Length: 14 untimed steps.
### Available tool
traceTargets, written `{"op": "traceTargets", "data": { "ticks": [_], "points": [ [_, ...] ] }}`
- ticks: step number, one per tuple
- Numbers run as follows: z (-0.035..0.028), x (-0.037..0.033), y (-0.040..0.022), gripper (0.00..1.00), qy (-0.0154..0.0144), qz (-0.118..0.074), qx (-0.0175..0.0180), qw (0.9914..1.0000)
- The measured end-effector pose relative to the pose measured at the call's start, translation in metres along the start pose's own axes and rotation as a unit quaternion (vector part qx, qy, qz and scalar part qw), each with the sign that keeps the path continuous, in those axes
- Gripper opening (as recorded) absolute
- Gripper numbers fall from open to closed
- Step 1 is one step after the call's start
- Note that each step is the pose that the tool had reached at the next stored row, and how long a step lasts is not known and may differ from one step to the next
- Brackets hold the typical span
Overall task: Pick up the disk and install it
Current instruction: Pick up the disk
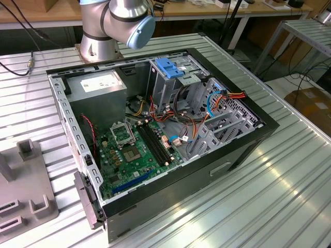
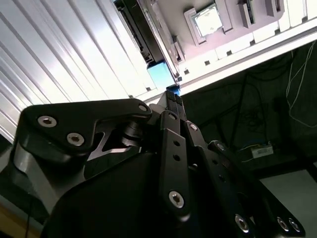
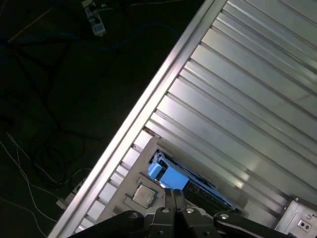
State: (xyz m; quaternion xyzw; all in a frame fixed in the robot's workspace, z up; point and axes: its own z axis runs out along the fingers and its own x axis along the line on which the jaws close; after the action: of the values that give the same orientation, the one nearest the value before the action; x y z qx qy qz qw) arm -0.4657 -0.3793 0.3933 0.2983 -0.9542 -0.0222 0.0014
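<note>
The disk (image 2: 159,74) stands on edge in a pale grey fixture (image 2: 233,47) near the table's edge, a dark slab with a bright blue rail at its near end. In the first wrist view the disk (image 3: 171,177) shows the same blue end. My gripper (image 2: 172,94) hovers just short of that blue end, its two black fingers lying close together with nothing between them. In the first wrist view the gripper (image 3: 173,193) points at the blue rail from close by. The open computer case (image 1: 243,150) lies on its side on the table.
A tall metal drive cage with a blue latch (image 1: 170,67) stands inside the case among cables and the green motherboard (image 1: 134,152). A square chip (image 2: 208,20) sits in the fixture beside the disk. The arm's base (image 1: 116,23) rises behind the case. The ribbed metal table (image 1: 289,186) drops off to a dark floor.
</note>
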Motion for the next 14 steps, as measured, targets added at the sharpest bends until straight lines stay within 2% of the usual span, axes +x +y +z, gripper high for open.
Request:
{"op": "traceTargets", "data": {
  "ticks": [2, 5, 9, 11, 14],
  "points": [
    [0.0000, 0.0000, 0.0000, 0.10, 0.0007, -0.016, -0.0002, 0.99988],
    [0.0000, 0.0000, 0.0000, 0.10, 0.0018, -0.041, -0.0004, 0.99916],
    [0.0000, 0.0000, 0.0000, 0.10, 0.0030, -0.069, -0.0007, 0.99759],
    [0.0000, 0.0000, 0.0000, 0.10, 0.0035, -0.086, -0.0007, 0.99632],
    [0.0002, -0.0001, -0.0001, 0.10, 0.0046, -0.120, -0.0008, 0.99274]
  ]
}}
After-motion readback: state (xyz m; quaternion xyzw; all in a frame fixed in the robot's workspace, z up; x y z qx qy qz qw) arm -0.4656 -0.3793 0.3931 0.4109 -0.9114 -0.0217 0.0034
